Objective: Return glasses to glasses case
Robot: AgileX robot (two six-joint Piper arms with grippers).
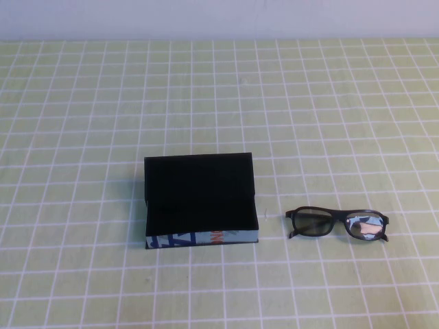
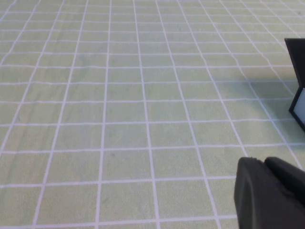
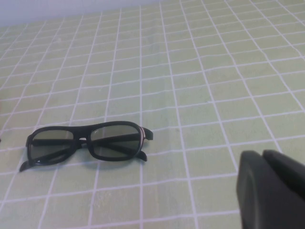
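The glasses case lies open near the table's middle, black inside, with a light blue printed strip on its near side. The black-framed glasses lie folded on the table just right of the case, apart from it. In the right wrist view the glasses lie ahead of my right gripper, which is shut and empty, well short of them. My left gripper is shut and empty over bare cloth, with a corner of the case at the view's edge. Neither gripper shows in the high view.
A green cloth with a white grid covers the table. A pale wall runs along the far edge.
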